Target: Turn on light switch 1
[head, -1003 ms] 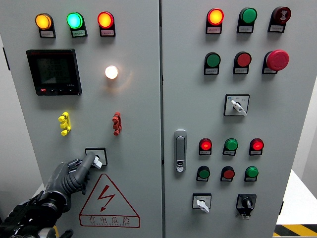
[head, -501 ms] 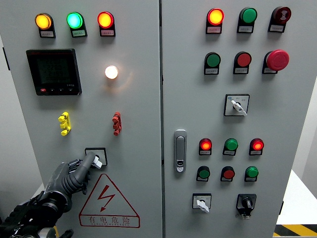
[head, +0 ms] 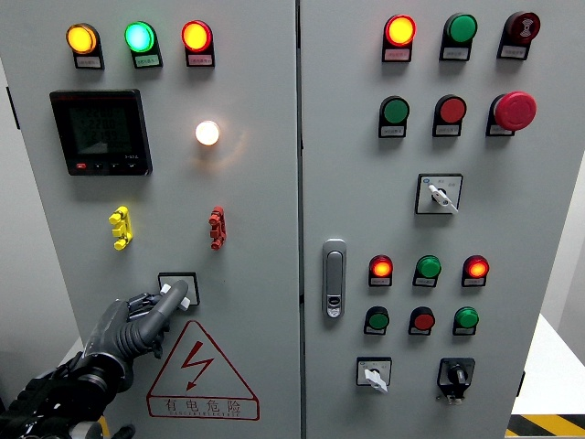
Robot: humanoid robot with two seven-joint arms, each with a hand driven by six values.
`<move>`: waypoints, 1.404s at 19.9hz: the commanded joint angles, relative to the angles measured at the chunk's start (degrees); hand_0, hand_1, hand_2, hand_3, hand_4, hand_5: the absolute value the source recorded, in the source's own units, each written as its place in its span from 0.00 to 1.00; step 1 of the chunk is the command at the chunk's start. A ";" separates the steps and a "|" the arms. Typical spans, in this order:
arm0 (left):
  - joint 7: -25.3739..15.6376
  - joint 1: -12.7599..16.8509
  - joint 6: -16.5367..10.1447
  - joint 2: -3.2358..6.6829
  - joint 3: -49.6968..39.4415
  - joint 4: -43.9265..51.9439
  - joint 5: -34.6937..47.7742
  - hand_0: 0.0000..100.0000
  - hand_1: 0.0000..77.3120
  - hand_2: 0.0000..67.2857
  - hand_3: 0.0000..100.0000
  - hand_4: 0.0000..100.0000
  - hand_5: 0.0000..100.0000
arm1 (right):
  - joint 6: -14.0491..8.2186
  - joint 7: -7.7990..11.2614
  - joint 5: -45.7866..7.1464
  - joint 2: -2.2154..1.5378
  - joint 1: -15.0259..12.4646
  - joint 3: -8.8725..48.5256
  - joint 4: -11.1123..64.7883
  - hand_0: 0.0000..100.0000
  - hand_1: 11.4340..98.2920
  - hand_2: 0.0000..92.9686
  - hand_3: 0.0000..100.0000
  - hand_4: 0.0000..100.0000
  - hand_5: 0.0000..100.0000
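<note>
- The left hand (head: pixel 137 320) is dark grey, nearly black, with a matte, rubbery-looking skin.
- Its fingers (head: pixel 169 302) are slim and segmented, with ridged bands at the joints; one ends in a paler grey tip.
- The back of the hand is the same dark grey, no lighter than the fingers.
- Toward the lower left the forearm (head: pixel 46 402) turns black and bulkier, with what look like bundled cables or ribbed sleeving, though the corner is too dark to be sure.
- No markings or screws can be made out.

Head camera faces the control cabinet (head: pixel 274 210) squarely, close.
</note>
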 commanded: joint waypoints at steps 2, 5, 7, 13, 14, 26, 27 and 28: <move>0.01 0.43 -0.09 -0.08 0.01 -0.19 0.00 0.00 0.75 0.78 0.91 1.00 0.93 | -0.04 0.00 0.00 0.00 0.00 0.00 0.00 0.00 0.09 0.00 0.20 0.19 0.11; -0.17 1.48 -0.09 -0.16 0.01 -1.15 -0.09 0.00 0.75 0.77 0.90 1.00 0.93 | 0.05 0.00 0.00 0.00 0.00 0.00 0.00 0.00 0.09 0.00 0.20 0.19 0.11; -0.60 2.62 -0.09 -0.16 0.01 -1.94 -0.17 0.00 0.74 0.77 0.90 1.00 0.93 | 0.05 0.00 0.00 0.00 0.00 0.00 0.00 0.00 0.09 0.00 0.20 0.19 0.11; -3.06 8.24 -0.18 0.01 0.01 -6.33 -0.26 0.00 0.72 0.75 0.89 1.00 0.92 | 0.05 0.00 0.00 0.00 0.00 0.00 0.00 0.00 0.09 0.00 0.20 0.19 0.11; -4.02 9.39 -0.26 0.10 -0.08 -7.04 -0.35 0.00 0.71 0.75 0.89 1.00 0.91 | 0.05 0.00 0.00 0.00 0.00 0.00 0.00 0.00 0.09 0.00 0.20 0.19 0.11; -22.73 23.80 -1.50 5.10 2.90 -7.66 -14.75 0.00 0.57 0.52 0.68 0.80 0.65 | 0.05 0.00 0.00 0.00 0.00 0.00 0.00 0.00 0.10 0.00 0.20 0.19 0.11; -25.10 25.81 -1.50 6.07 3.78 -7.40 -15.55 0.00 0.56 0.50 0.63 0.75 0.61 | -0.04 0.00 0.00 0.00 0.00 0.00 0.00 0.00 0.09 0.00 0.20 0.19 0.11; -26.61 27.75 -1.50 6.34 4.22 -6.79 -15.82 0.00 0.54 0.47 0.57 0.71 0.61 | 0.05 0.00 0.00 0.00 0.00 0.00 0.00 0.00 0.10 0.00 0.20 0.19 0.11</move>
